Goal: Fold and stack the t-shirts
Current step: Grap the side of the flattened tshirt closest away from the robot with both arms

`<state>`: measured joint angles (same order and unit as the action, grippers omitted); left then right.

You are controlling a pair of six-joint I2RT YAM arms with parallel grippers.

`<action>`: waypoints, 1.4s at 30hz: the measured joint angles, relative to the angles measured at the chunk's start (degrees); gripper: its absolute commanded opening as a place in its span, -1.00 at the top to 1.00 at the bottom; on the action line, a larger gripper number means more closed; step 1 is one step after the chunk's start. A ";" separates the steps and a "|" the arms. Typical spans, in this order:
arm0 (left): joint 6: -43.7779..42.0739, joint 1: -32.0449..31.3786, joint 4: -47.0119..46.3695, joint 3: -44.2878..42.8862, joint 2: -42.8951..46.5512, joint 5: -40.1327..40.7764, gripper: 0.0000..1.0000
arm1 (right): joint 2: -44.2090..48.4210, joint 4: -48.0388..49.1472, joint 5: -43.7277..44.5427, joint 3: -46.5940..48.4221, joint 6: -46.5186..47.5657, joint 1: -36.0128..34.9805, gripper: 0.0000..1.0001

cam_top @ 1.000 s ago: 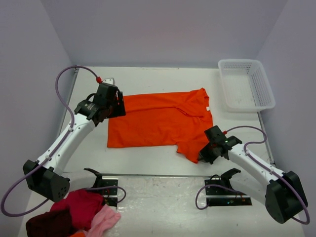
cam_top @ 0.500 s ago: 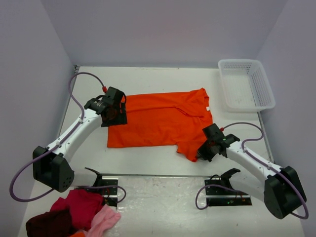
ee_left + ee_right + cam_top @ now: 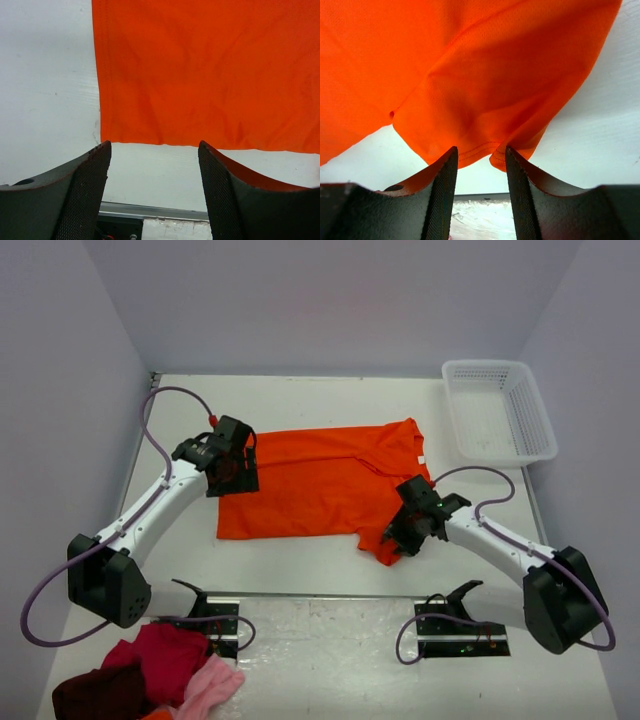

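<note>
T-shirt, bright orange, lies on the white table with its far side folded inward. A small white label sits at its neck, too small to read. The left gripper hovers released above the shirt's left edge. The right gripper gapes empty at the near sleeve.
</note>
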<state>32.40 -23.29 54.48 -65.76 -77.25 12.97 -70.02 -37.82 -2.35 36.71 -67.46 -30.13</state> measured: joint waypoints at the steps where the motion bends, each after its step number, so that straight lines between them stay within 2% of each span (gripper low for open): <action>1: 0.00 0.00 -0.07 0.00 0.00 -0.11 -0.43 | 0.50 -0.31 0.04 0.04 -0.11 -0.15 0.10; 16: -0.04 0.00 -1.51 0.09 -0.02 -1.79 -0.42 | 8.70 -10.05 1.86 -0.17 -9.14 -1.88 0.16; 29: -0.55 0.00 -3.19 0.68 0.79 -3.06 -0.42 | 3.21 -14.12 3.74 -2.01 -19.02 -5.31 0.24; 42: -1.99 0.00 -4.37 1.18 2.54 -5.77 -0.42 | -2.40 -14.67 6.93 -1.38 -20.70 -5.88 0.19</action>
<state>30.41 -23.29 50.11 -64.58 -74.72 7.20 -72.42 -52.49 4.58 35.33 -88.16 -36.01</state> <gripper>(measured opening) 0.712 0.397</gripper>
